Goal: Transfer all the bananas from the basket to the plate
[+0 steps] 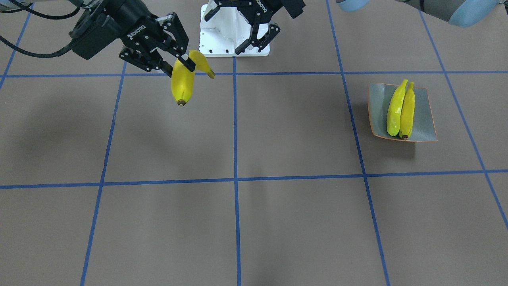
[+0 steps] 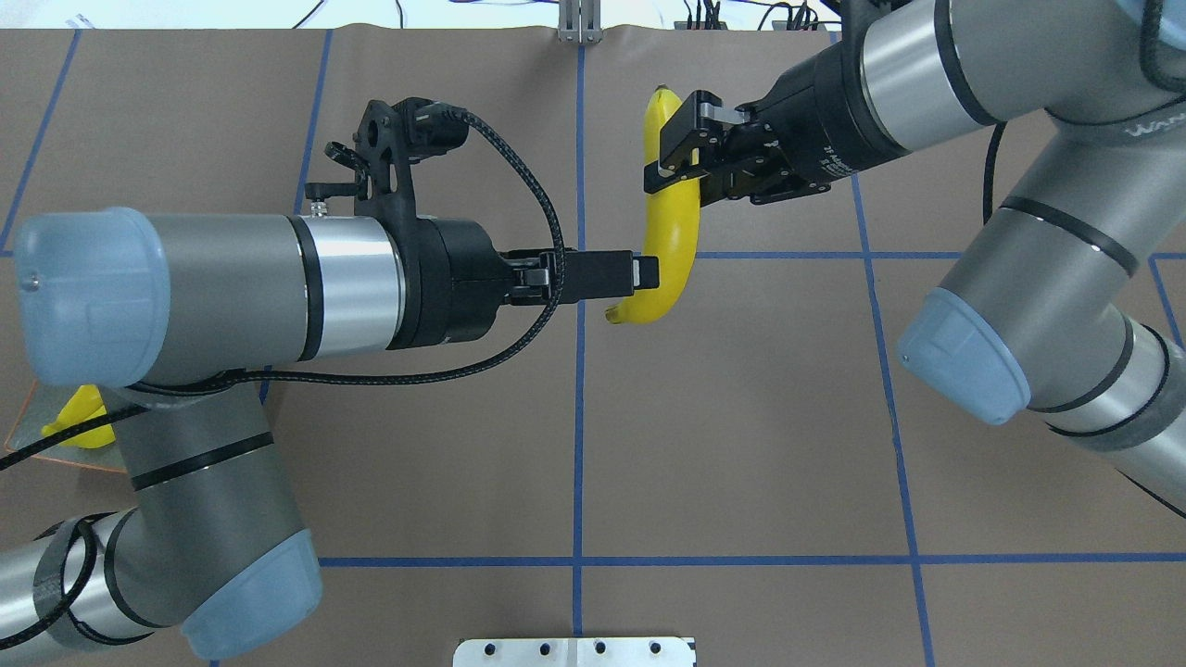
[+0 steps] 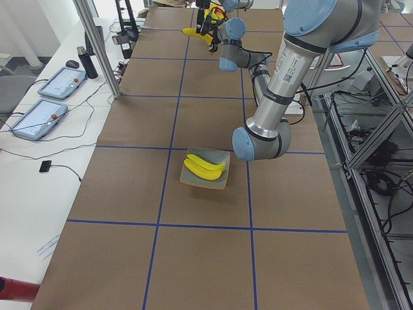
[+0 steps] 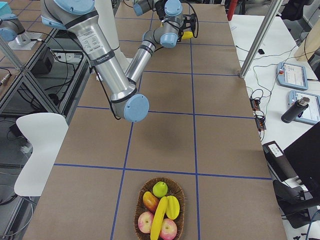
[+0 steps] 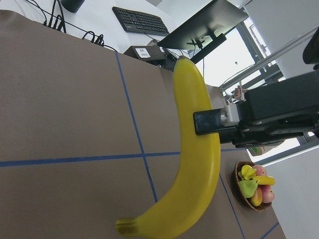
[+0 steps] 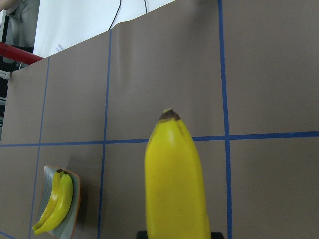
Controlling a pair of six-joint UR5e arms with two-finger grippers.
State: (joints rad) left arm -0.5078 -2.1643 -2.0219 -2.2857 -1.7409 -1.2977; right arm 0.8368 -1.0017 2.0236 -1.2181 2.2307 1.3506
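Brown-papered table [image 2: 741,417], gridded with blue tape [image 2: 578,417]. From overhead, the plate [image 1: 422,115] lies at 8 o'clock with two bananas [image 1: 397,109] side by side. The left gripper [image 2: 644,271], fingers wide and empty, sits at 9 o'clock of a third banana [image 2: 672,232] clamped aloft by the right gripper [image 1: 177,66]. At 3 o'clock, the basket [image 4: 182,210] holds a fourth banana [image 4: 160,220] among fruit [image 4: 160,189].

Arms: we see silver-grey tubes on left arm [image 2: 232,287] and right arm [image 2: 1047,250], pale blue joint caps, black rings.
Hands: left hand [image 1: 251,47] and right hand [image 1: 180,66] matte black, white lettering.
Cable [image 2: 417,378]: black, braided.
Base [image 1: 222,39]: white, dark screw dots.
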